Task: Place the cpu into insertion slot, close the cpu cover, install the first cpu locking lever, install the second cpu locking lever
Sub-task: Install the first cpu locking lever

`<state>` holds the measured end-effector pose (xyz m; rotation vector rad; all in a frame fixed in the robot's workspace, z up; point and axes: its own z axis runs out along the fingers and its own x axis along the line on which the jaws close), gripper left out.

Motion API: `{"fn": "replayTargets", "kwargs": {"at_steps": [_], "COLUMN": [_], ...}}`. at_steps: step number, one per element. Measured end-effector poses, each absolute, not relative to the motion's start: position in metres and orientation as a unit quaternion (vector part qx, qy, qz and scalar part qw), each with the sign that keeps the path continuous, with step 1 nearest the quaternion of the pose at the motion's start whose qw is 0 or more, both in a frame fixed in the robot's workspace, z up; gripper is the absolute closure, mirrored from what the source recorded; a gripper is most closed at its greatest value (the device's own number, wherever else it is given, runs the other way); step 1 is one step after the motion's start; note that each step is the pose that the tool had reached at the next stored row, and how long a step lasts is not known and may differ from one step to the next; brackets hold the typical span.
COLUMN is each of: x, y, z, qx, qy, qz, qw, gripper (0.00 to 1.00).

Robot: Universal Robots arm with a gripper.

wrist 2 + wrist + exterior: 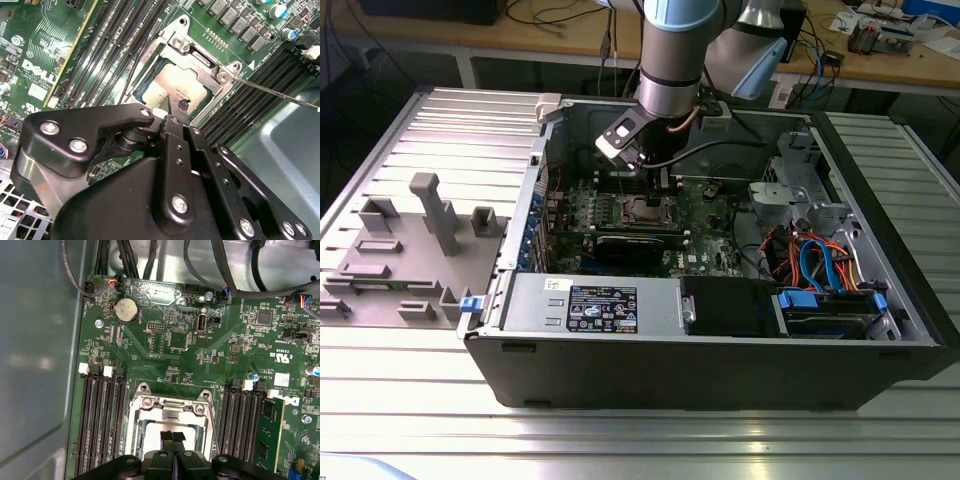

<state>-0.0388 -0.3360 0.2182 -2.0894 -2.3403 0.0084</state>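
Note:
The open computer case shows in the exterior view, with my gripper (658, 185) reaching down to the green circuit board. The insertion slot (645, 210) lies just under it. In both wrist views the cpu (170, 82) (150, 439) lies flat in the insertion slot (134, 432), its pale metal top showing. The cpu cover (202, 65) (172, 407) lies down around it as a silver frame. My black fingers are pressed together, tips (179, 105) (173, 437) right over the cpu's middle; contact is unclear. A thin metal lever (275, 92) sticks out from one socket corner.
Long black memory slots (102, 425) (242, 425) flank the socket. The case's grey wall (40, 350) is close by. Cables (125, 260) hang over the board. In the exterior view, a power supply (600, 305) and a drive cage (820, 270) fill the front and right.

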Motion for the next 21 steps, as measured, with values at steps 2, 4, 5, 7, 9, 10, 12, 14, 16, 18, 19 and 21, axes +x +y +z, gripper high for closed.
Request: {"fn": "replayTargets", "kwargs": {"at_steps": [2, 4, 5, 7, 9, 10, 12, 14, 16, 18, 19, 21], "x": [-0.0388, -0.0388, -0.0388, -0.0388, -0.0388, -0.0388, -0.0388, -0.0388, -0.0388, -0.0388, -0.0388, -0.0388], "y": [-0.3360, -0.3360, -0.3360, -0.3360, -0.3360, -0.3360, -0.3360, -0.3360, -0.3360, -0.3360, -0.3360, -0.3360], "z": [0.2187, 0.2189, 0.2190, 0.2195, 0.2201, 0.2204, 0.2214, 0.2222, 0.2229, 0.2239, 0.2249, 0.2258], "qx": [-0.666, -0.666, -0.666, -0.666, -0.666, -0.666, -0.666, -0.666, -0.666, -0.666, -0.666, -0.666], "qy": [-0.746, -0.746, -0.746, -0.746, -0.746, -0.746, -0.746, -0.746, -0.746, -0.746, -0.746, -0.746], "qz": [0.003, 0.003, 0.003, 0.003, 0.003, 0.003, 0.003, 0.003, 0.003, 0.003, 0.003, 0.003], "qw": [0.002, 0.002, 0.002, 0.002, 0.002, 0.002, 0.002, 0.002, 0.002, 0.002, 0.002, 0.002], "gripper": [0.89, 0.89, 0.89, 0.89, 0.89, 0.89, 0.89, 0.89, 0.89, 0.89, 0.89, 0.89]}}
